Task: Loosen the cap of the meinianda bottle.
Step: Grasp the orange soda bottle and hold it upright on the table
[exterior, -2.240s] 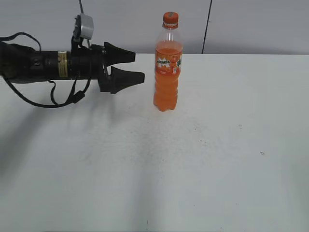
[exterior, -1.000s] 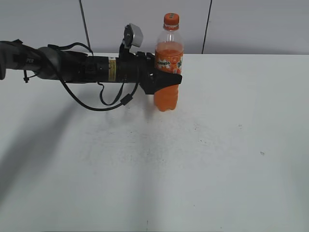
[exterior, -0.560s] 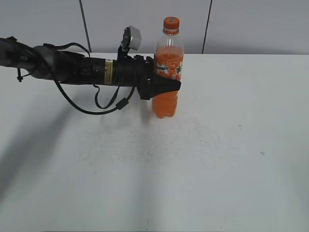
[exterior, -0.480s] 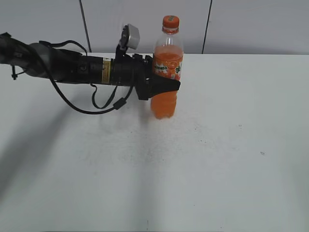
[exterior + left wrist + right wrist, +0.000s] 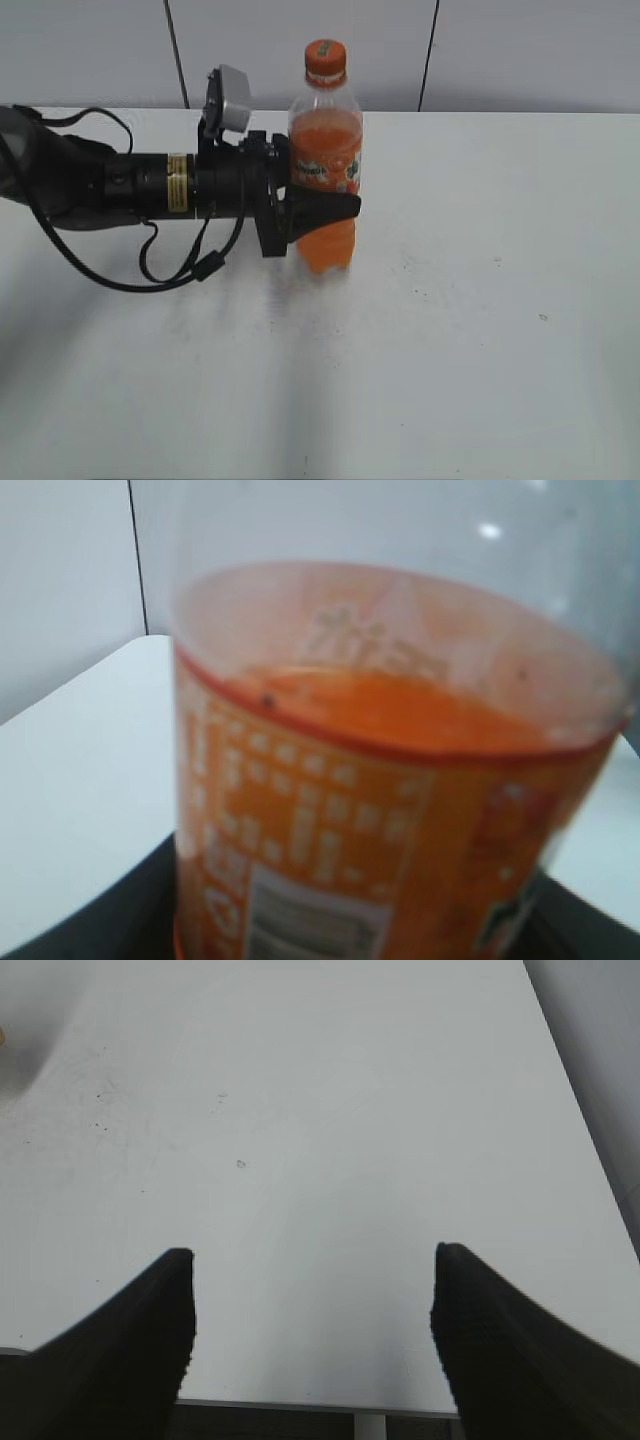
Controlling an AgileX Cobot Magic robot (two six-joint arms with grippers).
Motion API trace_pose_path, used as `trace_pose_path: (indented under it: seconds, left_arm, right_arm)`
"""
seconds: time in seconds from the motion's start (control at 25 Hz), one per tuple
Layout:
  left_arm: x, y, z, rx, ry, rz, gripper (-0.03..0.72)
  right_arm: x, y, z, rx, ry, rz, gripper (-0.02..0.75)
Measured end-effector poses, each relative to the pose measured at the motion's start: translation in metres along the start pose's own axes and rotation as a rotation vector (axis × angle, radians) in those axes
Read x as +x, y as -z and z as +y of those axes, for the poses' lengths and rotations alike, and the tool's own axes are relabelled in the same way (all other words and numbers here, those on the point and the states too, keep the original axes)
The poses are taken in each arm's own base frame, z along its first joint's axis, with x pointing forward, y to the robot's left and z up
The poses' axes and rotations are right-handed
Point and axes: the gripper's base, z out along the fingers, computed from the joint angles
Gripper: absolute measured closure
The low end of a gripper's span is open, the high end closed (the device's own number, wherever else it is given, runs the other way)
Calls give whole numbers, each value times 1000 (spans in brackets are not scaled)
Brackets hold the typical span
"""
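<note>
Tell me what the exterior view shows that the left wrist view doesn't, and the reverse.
Only the exterior view shows the orange cap on top, the front part of the left arm, and the left gripper clamped around the waist of the meinianda bottle over the white table. Only the left wrist view shows the label's fine print and barcode, blurred, and the drink's surface from close up. Both show the bottle held upright.
</note>
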Motion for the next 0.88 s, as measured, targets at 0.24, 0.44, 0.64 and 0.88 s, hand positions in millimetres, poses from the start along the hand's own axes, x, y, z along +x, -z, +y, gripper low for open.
trace_pose_path:
  seconds: [0.24,0.44,0.64,0.88]
  left_arm:
    - [27,2,-27,4,-7,52,258]
    - [35,1,-27,-12,4,49,258]
    - [45,-1,-25,-27,31,40,258]
    - [46,-1,-25,-27,39,27,258]
  right_arm:
    - [0,0,0,0,0,0,183]
    - [0,0,0,0,0,0,183]
    - [0,0,0,0,0,0,183]
    - [0,0,0,0,0,0,183]
